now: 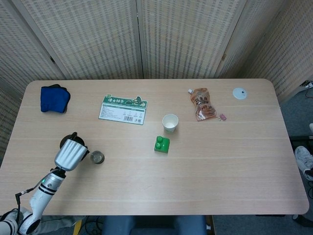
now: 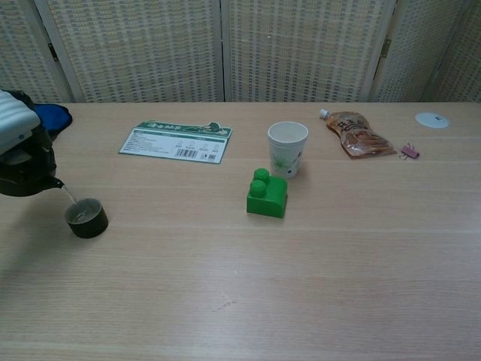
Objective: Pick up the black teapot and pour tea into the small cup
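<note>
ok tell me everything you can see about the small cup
The small cup is a dark, low, round cup, standing upright on the table near its left front. Its material is unclear. A thin stream runs into it from the spout of the black teapot, held tilted by the left hand.

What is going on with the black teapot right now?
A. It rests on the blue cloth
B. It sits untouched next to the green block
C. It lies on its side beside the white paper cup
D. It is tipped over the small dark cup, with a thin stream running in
D: in the chest view the left hand holds the black teapot tilted, and a thin stream falls from its spout into the small cup.
</note>
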You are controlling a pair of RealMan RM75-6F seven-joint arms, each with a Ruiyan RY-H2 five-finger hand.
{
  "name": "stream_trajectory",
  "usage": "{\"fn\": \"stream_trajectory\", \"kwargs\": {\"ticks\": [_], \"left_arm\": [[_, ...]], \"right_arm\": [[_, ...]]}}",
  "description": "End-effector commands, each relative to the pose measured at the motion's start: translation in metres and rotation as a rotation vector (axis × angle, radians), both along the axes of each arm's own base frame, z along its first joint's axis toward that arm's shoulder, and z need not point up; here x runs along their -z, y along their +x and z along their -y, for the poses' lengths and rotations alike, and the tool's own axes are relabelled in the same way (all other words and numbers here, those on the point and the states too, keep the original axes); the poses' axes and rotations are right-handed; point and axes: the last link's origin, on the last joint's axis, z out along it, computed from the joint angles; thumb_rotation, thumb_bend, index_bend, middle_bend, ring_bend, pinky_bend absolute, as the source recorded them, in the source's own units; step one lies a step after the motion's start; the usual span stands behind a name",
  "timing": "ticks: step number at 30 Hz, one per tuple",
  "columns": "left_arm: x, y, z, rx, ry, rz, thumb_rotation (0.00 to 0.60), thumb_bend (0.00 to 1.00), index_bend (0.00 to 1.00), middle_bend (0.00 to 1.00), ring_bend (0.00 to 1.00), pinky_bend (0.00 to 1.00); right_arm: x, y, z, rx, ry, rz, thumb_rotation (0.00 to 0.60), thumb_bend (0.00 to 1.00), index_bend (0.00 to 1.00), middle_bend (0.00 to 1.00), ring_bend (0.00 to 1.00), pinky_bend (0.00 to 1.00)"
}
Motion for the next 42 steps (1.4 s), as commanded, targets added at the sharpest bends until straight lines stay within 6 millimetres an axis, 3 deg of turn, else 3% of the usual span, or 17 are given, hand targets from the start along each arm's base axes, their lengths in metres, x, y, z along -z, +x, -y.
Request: {"fn": "stream_trajectory", "kwargs": {"ticks": [1, 27, 42], "left_arm": [[-0.0002, 0.0001, 0.0006, 0.001, -0.001, 0.001, 0.594, 0.37, 1.00, 1.00, 0.97, 0.37], [-0.0002, 0.0011, 0.0027, 0.005, -0.004, 0.006, 0.598, 0.37, 1.00, 1.00, 0.97, 0.37], [-0.0012, 0.0051, 0.0008, -0.018, -0.021, 0.106, 0.577, 0.37, 1.00, 1.00, 0.97, 0.37]], "right_arm": [[0.0000, 0.0001, -0.0001, -0.001, 0.000, 0.000, 0.600, 0.07, 0.10, 0.09, 0.08, 0.20], [-0.0016, -0.0001, -0.0021, 0.000, -0.006, 0.000, 0.600, 0.07, 0.10, 0.09, 0.08, 0.20], [-0.0024, 0.0004, -0.0028, 0.000, -0.010, -0.001, 0.600, 0.07, 0.10, 0.09, 0.08, 0.20]]}}
